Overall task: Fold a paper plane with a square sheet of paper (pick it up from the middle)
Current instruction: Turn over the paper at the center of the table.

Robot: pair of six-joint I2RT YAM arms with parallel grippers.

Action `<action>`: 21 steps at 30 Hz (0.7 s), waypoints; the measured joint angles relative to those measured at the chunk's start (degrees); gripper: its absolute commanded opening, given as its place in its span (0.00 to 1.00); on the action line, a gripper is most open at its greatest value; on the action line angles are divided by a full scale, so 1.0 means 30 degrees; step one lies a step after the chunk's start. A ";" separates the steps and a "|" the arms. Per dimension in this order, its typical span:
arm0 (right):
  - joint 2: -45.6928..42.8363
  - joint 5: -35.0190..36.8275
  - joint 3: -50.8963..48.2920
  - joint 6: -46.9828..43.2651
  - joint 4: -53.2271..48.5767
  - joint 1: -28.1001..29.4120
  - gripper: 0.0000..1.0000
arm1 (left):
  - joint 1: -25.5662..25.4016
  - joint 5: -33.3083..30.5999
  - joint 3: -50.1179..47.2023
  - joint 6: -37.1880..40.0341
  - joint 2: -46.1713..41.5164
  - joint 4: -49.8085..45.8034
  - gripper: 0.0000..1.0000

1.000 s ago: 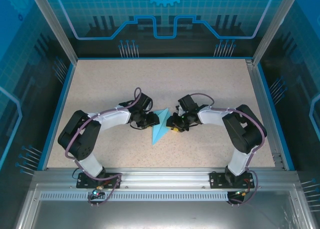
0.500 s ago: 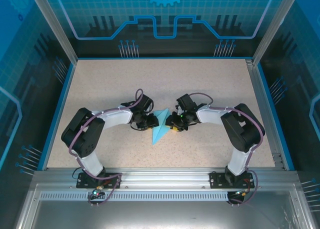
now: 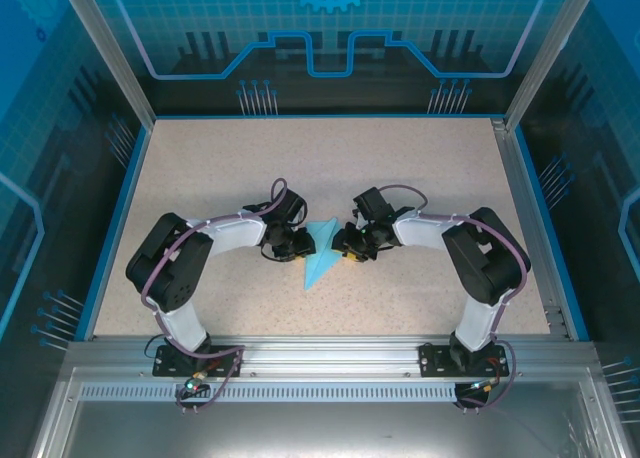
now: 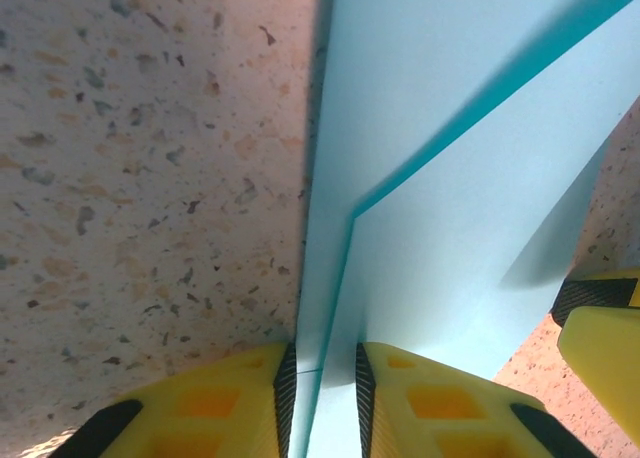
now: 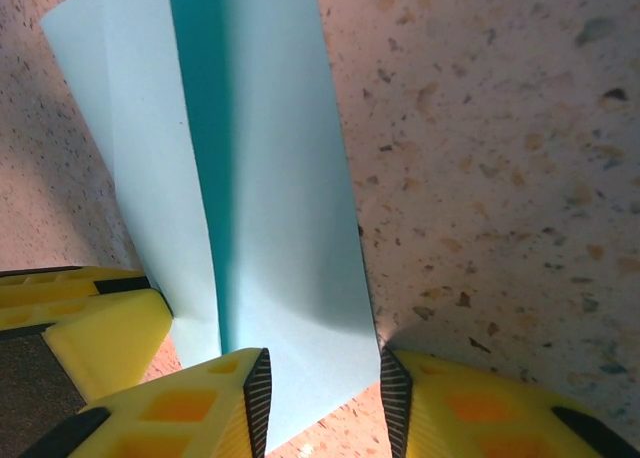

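The cyan paper (image 3: 320, 255), folded to a pointed dart shape, lies at the table's middle between both grippers. My left gripper (image 3: 306, 243) meets its left side. In the left wrist view the jaws (image 4: 325, 378) stand a narrow gap apart, with the paper's (image 4: 450, 178) layered edge and crease running between the pads. My right gripper (image 3: 343, 246) is at the paper's right side. Its jaws (image 5: 325, 378) stand wider, open, with a flap of the paper (image 5: 270, 178) filling the gap and its edge touching the right pad. Each wrist view catches the other gripper's yellow finger (image 4: 600, 328) (image 5: 100, 338).
The speckled tabletop (image 3: 420, 168) is bordered by a blue rim and aluminium frame posts (image 3: 105, 53). Both arm bases (image 3: 185, 353) sit at the near edge.
My left gripper's jaws have narrowed around the paper's edge and the arm has edged right. The right gripper has shifted slightly left against the paper.
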 measured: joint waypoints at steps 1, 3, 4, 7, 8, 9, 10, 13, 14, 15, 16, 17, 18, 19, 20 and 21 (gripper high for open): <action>0.0007 -0.0029 0.0000 0.0051 0.0058 0.0000 0.37 | 0.0000 0.0000 0.0000 0.0000 0.0022 -0.0015 0.25; 0.0015 -0.0138 0.0000 0.0153 0.0226 0.0007 0.38 | 0.0022 0.0015 0.0000 0.0000 0.0029 -0.0015 0.25; 0.0066 -0.0248 0.0000 0.0197 0.0415 0.0007 0.38 | 0.0029 0.0029 0.0000 0.0000 0.0029 -0.0022 0.25; 0.0248 -0.0619 0.0117 0.0233 0.0721 0.0029 0.38 | 0.0051 0.0080 0.0000 0.0000 0.0029 -0.0022 0.24; 0.0335 -0.0685 0.0233 0.0262 0.0780 0.0029 0.38 | 0.0066 0.0087 0.0000 0.0000 0.0029 -0.0022 0.24; 0.0415 -0.0758 0.0321 0.0270 0.0867 0.0029 0.39 | 0.0066 0.0124 0.0000 0.0000 0.0044 -0.0029 0.24; 0.0488 -0.0823 0.0386 0.0291 0.0991 0.0029 0.40 | 0.0087 0.0146 0.0000 -0.0007 0.0051 -0.0029 0.24; 0.0525 -0.1042 0.0437 0.0350 0.1311 0.0036 0.43 | 0.0102 0.0153 -0.0007 -0.0007 0.0051 -0.0036 0.23; 0.0525 -0.1100 0.0452 0.0357 0.1406 0.0044 0.44 | 0.0102 0.0153 -0.0007 -0.0007 0.0051 -0.0029 0.23; 0.0525 -0.1115 0.0466 0.0350 0.1494 0.0044 0.45 | 0.0102 0.0153 -0.0007 -0.0015 0.0051 -0.0029 0.23; 0.0525 -0.1137 0.0474 0.0342 0.1596 0.0044 0.46 | 0.0102 0.0153 -0.0007 -0.0022 0.0051 -0.0029 0.23; 0.0525 -0.1158 0.0474 0.0342 0.1712 0.0044 0.47 | 0.0102 0.0153 -0.0007 -0.0036 0.0051 -0.0022 0.23; 0.0525 -0.1173 0.0474 0.0357 0.1836 0.0044 0.47 | 0.0102 0.0160 -0.0015 -0.0073 0.0051 -0.0022 0.23; 0.0525 -0.1180 0.0474 0.0372 0.1974 0.0044 0.48 | 0.0102 0.0160 -0.0051 -0.0095 0.0044 0.0022 0.23; 0.0525 -0.1180 0.0474 0.0401 0.2127 0.0044 0.48 | 0.0117 0.0160 -0.0073 -0.0117 0.0044 0.0058 0.23; 0.0525 -0.1173 0.0466 0.0423 0.2331 0.0044 0.48 | 0.0138 0.0211 -0.0087 -0.0189 0.0036 0.0073 0.23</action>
